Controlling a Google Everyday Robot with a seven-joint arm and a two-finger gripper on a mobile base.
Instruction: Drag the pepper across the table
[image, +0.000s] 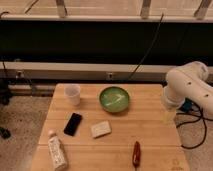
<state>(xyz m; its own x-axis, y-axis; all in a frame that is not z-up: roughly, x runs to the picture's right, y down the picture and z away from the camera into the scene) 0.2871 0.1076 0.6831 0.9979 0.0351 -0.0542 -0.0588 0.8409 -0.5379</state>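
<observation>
Dark-red pepper (136, 153) at front of wooden table (145, 125), gripper (170, 114) at right edge, grip state unclear

The light wooden desk (150, 125) is carrying six things. A white cup (73, 94) is standing near the far left corner, and a green bowl (114, 99) is sitting just to its right, apart from it. A black phone (73, 124) is lying flat in front of the cup, with a pale rectangular block (101, 129) resting beside it. A white patterned bottle (57, 151) is occupying the near left corner. The dark-red pepper (136, 153) is lying lengthwise at the near edge. The gripper (170, 114) is hanging over the desk's right edge.
</observation>
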